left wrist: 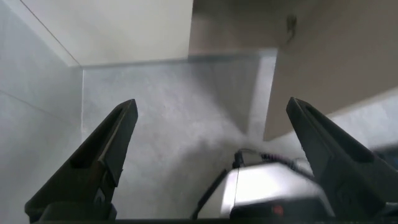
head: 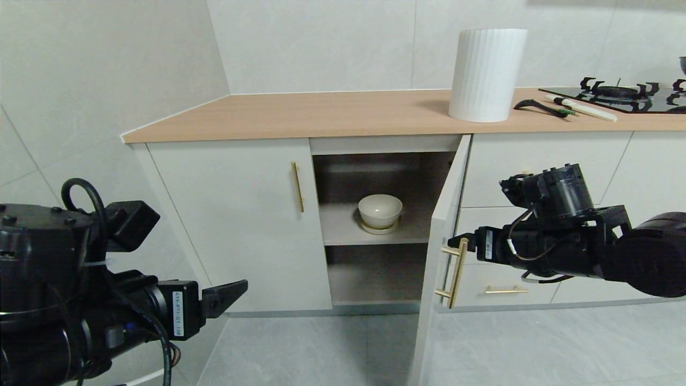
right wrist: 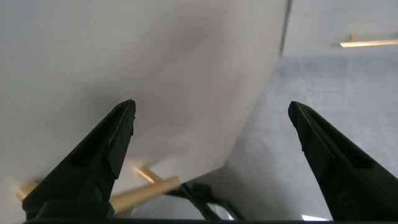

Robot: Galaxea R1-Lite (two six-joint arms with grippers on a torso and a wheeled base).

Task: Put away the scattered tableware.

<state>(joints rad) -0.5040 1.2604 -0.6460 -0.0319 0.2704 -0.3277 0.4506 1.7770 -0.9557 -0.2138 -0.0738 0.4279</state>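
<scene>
A cream bowl point(head: 380, 210) sits on a small plate point(head: 378, 229) on the middle shelf of the cupboard point(head: 375, 161), whose door point(head: 440, 252) stands swung out. My right gripper point(head: 459, 240) point(right wrist: 211, 115) is open, its tips right at the top of the door's gold handle point(head: 456, 272) point(right wrist: 144, 191), with nothing between the fingers. Low on the left, my left gripper point(head: 231, 294) point(left wrist: 211, 112) is open and holds nothing, over the floor in front of the shut left door point(head: 241, 225). On the worktop lie a dark utensil point(head: 540, 106) and a white-handled one point(head: 584, 109).
A tall white ribbed container point(head: 486, 74) stands on the wooden worktop point(head: 321, 112). A black hob point(head: 621, 96) is at the far right. Drawers with gold handles point(head: 506, 290) lie right of the swung-out door. Grey tiled floor point(head: 321, 348) spreads below.
</scene>
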